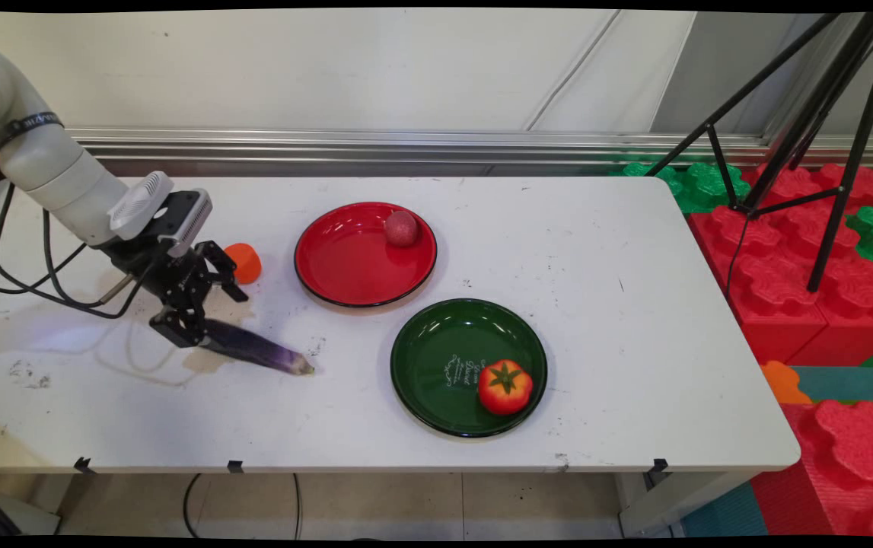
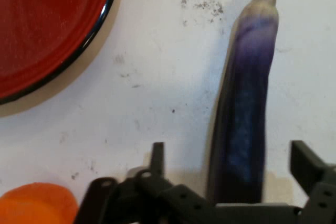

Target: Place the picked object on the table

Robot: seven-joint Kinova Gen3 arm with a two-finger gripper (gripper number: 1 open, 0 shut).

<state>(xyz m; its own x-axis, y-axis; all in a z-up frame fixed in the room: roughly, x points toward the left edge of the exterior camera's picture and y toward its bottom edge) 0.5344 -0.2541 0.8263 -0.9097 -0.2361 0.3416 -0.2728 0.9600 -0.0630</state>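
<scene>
A long purple eggplant (image 1: 261,352) lies on the white table at the left, its tip pointing right. My gripper (image 1: 204,316) is low over its thick end and open. In the hand view the eggplant (image 2: 247,103) runs up between the two fingers of the gripper (image 2: 231,158), with a gap on each side. A small orange object (image 1: 244,262) sits just behind the gripper and shows in the hand view's bottom left corner (image 2: 37,203).
A red plate (image 1: 352,266) with a pink ball (image 1: 401,227) stands mid-table; its rim (image 2: 84,45) is near the eggplant. A green plate (image 1: 444,342) holds a tomato (image 1: 505,387). A black tripod (image 1: 801,137) and foam blocks (image 1: 786,259) stand off the right end.
</scene>
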